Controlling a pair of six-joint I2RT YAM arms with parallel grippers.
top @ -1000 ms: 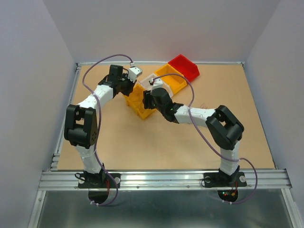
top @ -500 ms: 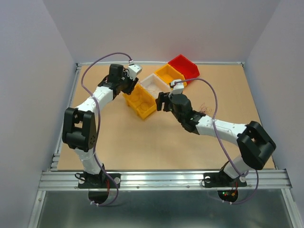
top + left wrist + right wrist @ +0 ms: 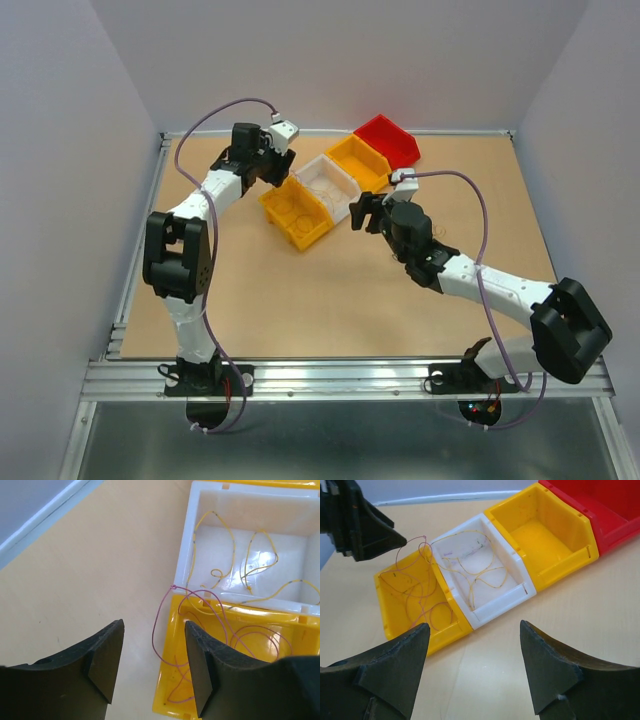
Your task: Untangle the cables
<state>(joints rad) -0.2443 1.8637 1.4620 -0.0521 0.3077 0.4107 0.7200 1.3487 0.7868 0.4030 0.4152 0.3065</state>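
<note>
On the tabletop [image 3: 300, 290], the leftmost yellow bin [image 3: 447, 636] held pink cables [image 3: 417, 597], the white bin [image 3: 505, 602] yellow cables [image 3: 477, 572] (one pink loop [image 3: 154, 630] overhung the rim). The left claw [image 3: 152, 665], spread and empty, faced that loop close ahead, nearer than the spread right claw [image 3: 475, 670]

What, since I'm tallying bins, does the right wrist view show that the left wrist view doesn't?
Only the right wrist view: the inside of the empty yellow bin and a red bin beyond it. Only the left wrist view: nothing new among the bins, just the open left gripper from behind its own fingers. Both: the white bin holding yellow wires, and beside it the yellow bin holding pink wires, one loop spilling over its wall.
</note>
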